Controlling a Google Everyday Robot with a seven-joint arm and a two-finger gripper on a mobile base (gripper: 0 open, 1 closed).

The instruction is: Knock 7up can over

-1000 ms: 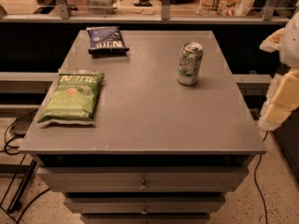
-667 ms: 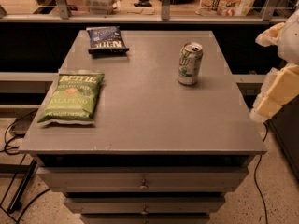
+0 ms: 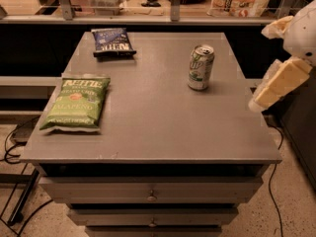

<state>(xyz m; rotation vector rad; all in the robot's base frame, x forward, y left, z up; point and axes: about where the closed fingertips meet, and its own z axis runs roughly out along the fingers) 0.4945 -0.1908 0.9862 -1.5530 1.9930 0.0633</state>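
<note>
The can [image 3: 201, 67] stands upright on the right rear part of the table [image 3: 158, 127]. Its silver top with the pull tab faces up and its green and white label faces the camera. It is well in from the back edge and closer to the right edge than to the middle. Nothing touches it, and the grey surface around its base is bare.

The gripper [image 3: 257, 102] is to the right of the can and nearer the camera, over the table's right edge. It is a pale cream and yellow piece slanting down and to the left from the white arm [image 3: 303, 31] at the frame's right border. Its lower tip points toward the table surface. A clear gap of bare table separates the tip from the can, with no contact. Whether the gripper is spread or closed cannot be told from this angle.

A green chip bag [image 3: 76, 102] lies flat near the table's left edge, well apart from the can. A blue snack bag [image 3: 112, 41] lies flat at the left rear, also well apart from it.

Three drawer fronts [image 3: 150, 190] sit below the table top. Dark cables [image 3: 12, 142] lie on the floor at the left. A shelf [image 3: 148, 19] with packaged goods runs behind the table.
</note>
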